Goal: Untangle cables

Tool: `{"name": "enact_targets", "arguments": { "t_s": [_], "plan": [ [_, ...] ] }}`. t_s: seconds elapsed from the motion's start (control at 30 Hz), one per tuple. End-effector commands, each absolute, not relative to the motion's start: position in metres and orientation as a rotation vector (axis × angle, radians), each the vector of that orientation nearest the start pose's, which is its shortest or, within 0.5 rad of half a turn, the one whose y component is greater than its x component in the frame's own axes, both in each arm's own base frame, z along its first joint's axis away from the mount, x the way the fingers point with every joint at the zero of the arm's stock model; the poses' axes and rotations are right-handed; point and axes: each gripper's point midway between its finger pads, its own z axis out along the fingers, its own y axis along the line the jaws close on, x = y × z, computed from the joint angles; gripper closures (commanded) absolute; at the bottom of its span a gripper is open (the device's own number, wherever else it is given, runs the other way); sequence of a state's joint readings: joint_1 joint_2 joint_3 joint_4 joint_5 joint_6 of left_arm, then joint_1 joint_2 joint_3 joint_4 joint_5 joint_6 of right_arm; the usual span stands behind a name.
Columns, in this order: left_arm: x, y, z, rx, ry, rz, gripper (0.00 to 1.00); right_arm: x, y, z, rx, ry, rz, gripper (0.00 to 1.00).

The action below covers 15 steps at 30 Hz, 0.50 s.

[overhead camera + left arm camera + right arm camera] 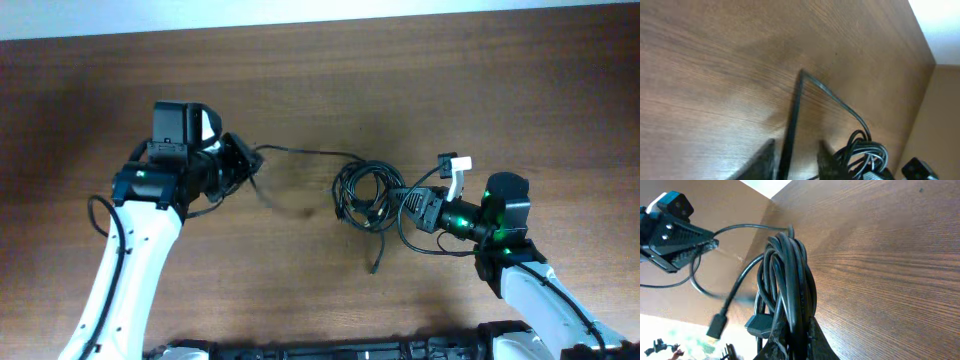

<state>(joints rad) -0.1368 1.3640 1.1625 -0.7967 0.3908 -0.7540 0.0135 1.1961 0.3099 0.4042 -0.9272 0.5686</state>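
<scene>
Left gripper (250,165) is opening around one thin black cable strand (300,153); right gripper (400,203) clamps the coiled black cable bundle (362,192). Pulling apart could cinch the knot tighter, I reckon.

The overhead view looks straight down on the table (420,80) from well above, both arms in frame. Each wrist view sits low and close, looking along its own fingers across the wood. All three share the cables (365,193), (862,150), (790,280).

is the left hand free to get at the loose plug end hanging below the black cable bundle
Probably not: the left hand is still opening around a thin black cable strand, and the loose plug end lies beyond the coiled black cable bundle.
</scene>
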Motion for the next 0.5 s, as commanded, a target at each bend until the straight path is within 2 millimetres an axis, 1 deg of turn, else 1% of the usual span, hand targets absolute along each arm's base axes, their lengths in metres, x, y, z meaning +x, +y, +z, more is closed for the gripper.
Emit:
{"name": "enact_targets", "arguments": {
  "t_s": [0.0, 0.03, 0.07, 0.1, 0.13, 0.17, 0.2, 0.23, 0.27, 0.3, 0.33, 0.37, 0.4, 0.43, 0.47],
  "plan": [
    [0.335, -0.093, 0.184, -0.672, 2.579, -0.67, 0.52, 0.282, 0.14, 0.129, -0.041, 2.072, 1.297, 0.96],
    [0.333, -0.085, 0.18, -0.695, 2.585, -0.606, 0.37, 0.281, 0.14, 0.128, -0.039, 2.075, 1.298, 0.96],
    [0.329, -0.085, 0.177, -0.703, 2.604, -0.599, 0.32, 0.281, 0.14, 0.128, -0.039, 2.075, 1.297, 0.96],
    [0.325, -0.09, 0.176, -0.687, 2.626, -0.607, 0.38, 0.281, 0.14, 0.128, -0.039, 2.075, 1.298, 0.96],
    [0.32, -0.103, 0.176, -0.585, 2.654, -0.617, 0.41, 0.281, 0.14, 0.128, -0.039, 2.075, 1.298, 0.96],
    [0.315, -0.12, 0.176, -0.423, 2.685, -0.633, 0.41, 0.281, 0.14, 0.128, -0.04, 2.075, 1.298, 0.96],
    [0.308, -0.135, 0.175, -0.31, 2.705, -0.635, 0.43, 0.281, 0.14, 0.128, -0.04, 2.075, 1.298, 0.95],
    [0.301, -0.161, 0.174, -0.194, 2.717, -0.66, 0.42, 0.281, 0.14, 0.128, -0.04, 2.075, 1.299, 0.95],
    [0.302, -0.171, 0.174, -0.154, 2.71, -0.672, 0.4, 0.281, 0.14, 0.128, -0.039, 2.075, 1.3, 0.95],
    [0.304, -0.18, 0.17, -0.124, 2.712, -0.679, 0.34, 0.281, 0.14, 0.128, -0.039, 2.075, 1.3, 0.95],
    [0.305, -0.187, 0.161, -0.105, 2.733, -0.676, 0.26, 0.281, 0.14, 0.128, -0.038, 2.077, 1.3, 0.95],
    [0.306, -0.195, 0.146, -0.088, 2.775, -0.67, 0.26, 0.28, 0.14, 0.126, -0.031, 2.086, 1.303, 0.96],
    [0.304, -0.207, 0.136, -0.059, 2.808, -0.712, 0.32, 0.279, 0.14, 0.124, -0.021, 2.098, 1.306, 0.96],
    [0.297, -0.232, 0.127, 0.005, 2.844, -0.854, 0.38, 0.276, 0.14, 0.119, 0.0, 2.126, 1.314, 0.96],
    [0.292, -0.246, 0.125, 0.044, 2.857, -0.937, 0.41, 0.275, 0.14, 0.117, 0.007, 2.135, 1.317, 0.96]
  ]
}}
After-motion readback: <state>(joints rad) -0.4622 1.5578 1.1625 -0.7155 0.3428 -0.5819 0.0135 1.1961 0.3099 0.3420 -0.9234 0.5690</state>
